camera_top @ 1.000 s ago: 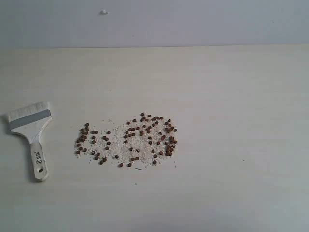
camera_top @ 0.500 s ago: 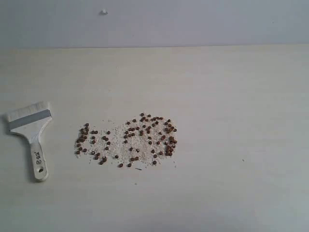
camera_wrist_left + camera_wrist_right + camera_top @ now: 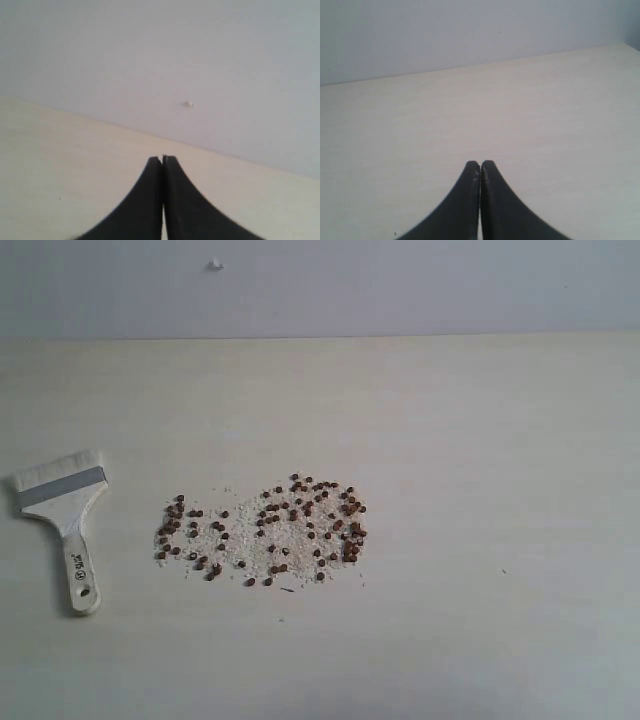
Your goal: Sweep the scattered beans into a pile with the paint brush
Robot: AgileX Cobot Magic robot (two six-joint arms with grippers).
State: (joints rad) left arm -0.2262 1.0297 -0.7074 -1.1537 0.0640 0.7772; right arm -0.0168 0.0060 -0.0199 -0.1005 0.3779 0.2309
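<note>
Here, the beans (image 3: 265, 530) lie scattered on a pale wooden table (image 3: 480, 440), a little left of the middle in the exterior view, mingled with fine whitish crumbs (image 3: 245, 545). They form a loose, wide patch rather than a heap: a smaller, thinner group on its left side and a larger, denser one on its right, with the thickest run of beans along the far and right edges. The paint brush (image 3: 62, 525) lies flat on the table well to the left of the patch, touching no bean. Its off-white bristles (image 3: 58, 469) point toward the wall (image 3: 420, 285), the silver metal band (image 3: 62, 487) sits just behind them, and the pale handle (image 3: 78, 565) runs toward the near edge, leaning slightly to the right (the hole (image 3: 85, 591) at its end is just visible). A white speck (image 3: 214, 265) sits on the grey wall above the table's far edge, and it shows again in the left wrist view. There the left gripper (image 3: 162, 159) has its two black fingers pressed together, tip against tip, over the table with the wall ahead. The right gripper (image 3: 480, 163) is likewise closed tight, its fingers meeting along a thin seam over the tabletop, with the wall beyond it.
</note>
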